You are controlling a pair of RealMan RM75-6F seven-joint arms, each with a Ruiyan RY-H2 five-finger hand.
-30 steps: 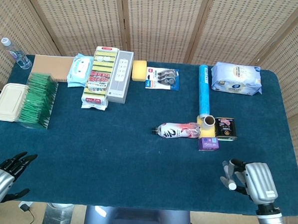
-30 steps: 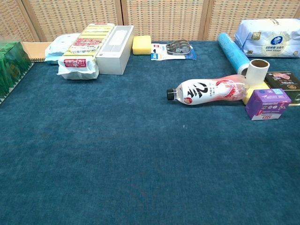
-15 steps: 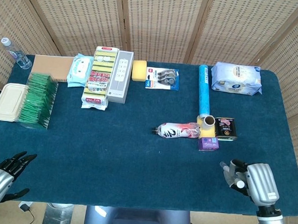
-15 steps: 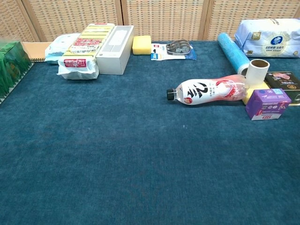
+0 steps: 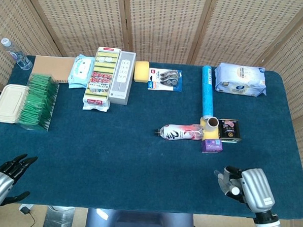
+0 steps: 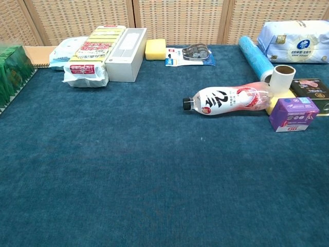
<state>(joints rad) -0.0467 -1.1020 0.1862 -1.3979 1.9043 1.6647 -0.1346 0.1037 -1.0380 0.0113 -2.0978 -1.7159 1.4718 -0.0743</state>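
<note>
Purple box (image 5: 212,145) sits on the worktop (image 5: 129,158) beside the bottle (image 5: 181,132), nearest my right robot hand (image 5: 244,185), which hovers with fingers closed on a small whitish object; left robot hand (image 5: 3,173) waits spread, off the near edge.

The head view looks steeply down from high on the whole bench (image 5: 113,157). The chest view sits low and near, facing across it. The 2 views share the bottle (image 5: 181,132) (image 6: 226,99) area.
</note>
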